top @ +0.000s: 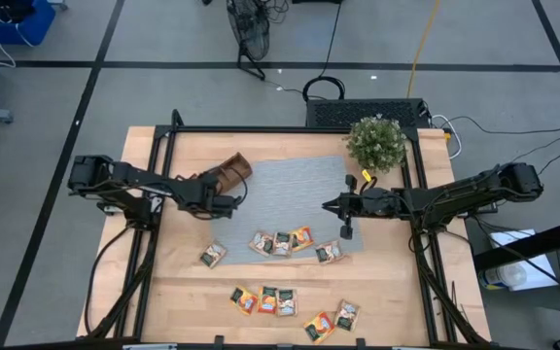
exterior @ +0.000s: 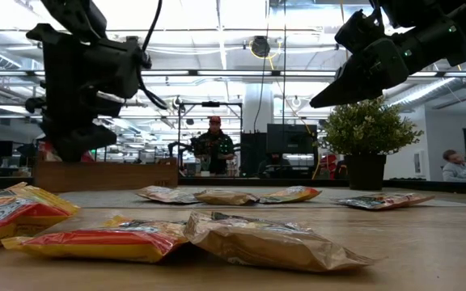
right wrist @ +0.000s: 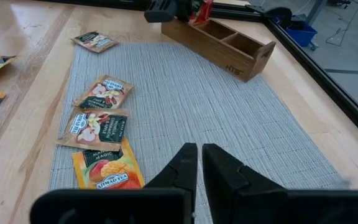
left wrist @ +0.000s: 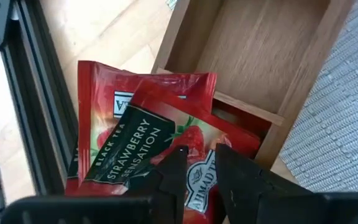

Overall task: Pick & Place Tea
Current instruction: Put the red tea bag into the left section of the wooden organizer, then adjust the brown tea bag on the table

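Note:
My left gripper (left wrist: 201, 149) is shut on a red strawberry tea sachet (left wrist: 142, 143) at the left end of the wooden compartment tray (top: 231, 173). A second red sachet (left wrist: 110, 81) shows right behind it. The tray stands on the far left corner of the grey mat (top: 290, 194). Several more sachets lie flat: a row on the mat's near edge (top: 280, 241) and others on the bare wood nearer the front (top: 265, 299). My right gripper (top: 327, 206) hangs shut above the mat's right part, holding nothing. My left gripper pinches the red sachet between its two fingers at the edge by the brand print (left wrist: 197, 180). The fingers slant down from the table's left. The sachet stands out ahead of the fingers over the tray's end compartment (left wrist: 229, 118) and overlaps the second red sachet.
A potted plant (top: 375, 143) stands at the far right corner of the mat. Black frame rails (top: 158, 185) run along both sides of the table. A person (exterior: 213, 144) shows in the room beyond the table.

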Motion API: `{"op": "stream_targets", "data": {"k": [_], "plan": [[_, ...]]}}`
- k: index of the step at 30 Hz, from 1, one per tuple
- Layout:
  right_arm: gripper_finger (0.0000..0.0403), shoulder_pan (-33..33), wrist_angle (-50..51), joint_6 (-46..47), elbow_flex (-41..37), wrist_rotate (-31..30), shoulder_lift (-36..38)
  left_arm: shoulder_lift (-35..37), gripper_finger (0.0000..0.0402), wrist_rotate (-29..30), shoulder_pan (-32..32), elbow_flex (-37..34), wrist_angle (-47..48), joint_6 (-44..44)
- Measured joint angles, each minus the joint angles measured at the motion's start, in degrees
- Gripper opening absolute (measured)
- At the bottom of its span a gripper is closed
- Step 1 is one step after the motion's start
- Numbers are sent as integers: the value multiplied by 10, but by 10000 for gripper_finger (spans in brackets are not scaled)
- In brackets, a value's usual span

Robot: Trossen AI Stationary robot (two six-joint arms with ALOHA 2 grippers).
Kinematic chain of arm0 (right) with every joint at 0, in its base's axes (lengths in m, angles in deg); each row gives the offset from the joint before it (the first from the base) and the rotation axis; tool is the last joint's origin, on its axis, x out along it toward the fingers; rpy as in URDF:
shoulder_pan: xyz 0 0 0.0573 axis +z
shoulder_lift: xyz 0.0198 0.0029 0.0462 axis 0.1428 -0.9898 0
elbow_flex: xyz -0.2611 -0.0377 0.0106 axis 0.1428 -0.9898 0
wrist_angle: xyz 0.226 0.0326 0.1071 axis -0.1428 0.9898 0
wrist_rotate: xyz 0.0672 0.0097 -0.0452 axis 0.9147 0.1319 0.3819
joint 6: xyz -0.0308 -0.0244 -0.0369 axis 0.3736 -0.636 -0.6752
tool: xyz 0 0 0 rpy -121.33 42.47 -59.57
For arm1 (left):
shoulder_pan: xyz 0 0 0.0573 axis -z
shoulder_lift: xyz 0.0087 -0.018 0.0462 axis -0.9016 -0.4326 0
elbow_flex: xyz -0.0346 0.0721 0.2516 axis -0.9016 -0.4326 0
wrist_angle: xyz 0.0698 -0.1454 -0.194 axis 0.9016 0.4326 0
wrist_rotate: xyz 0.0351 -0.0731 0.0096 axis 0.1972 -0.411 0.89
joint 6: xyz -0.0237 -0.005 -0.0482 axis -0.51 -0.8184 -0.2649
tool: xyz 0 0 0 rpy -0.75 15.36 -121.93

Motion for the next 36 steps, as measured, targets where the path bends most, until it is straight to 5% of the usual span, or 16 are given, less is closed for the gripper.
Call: {"op": "stream_targets", "data": {"k": [14,20,36], "plan": [[16,0,0,4,0,0,0,1,92,-5,0,-13,-29,-10],[16,0,0,4,0,0,0,15,93,3,14,20,48,-64],[16,0,2,3,0,-1,0,70,93,26,49,73,71,-30]]}}
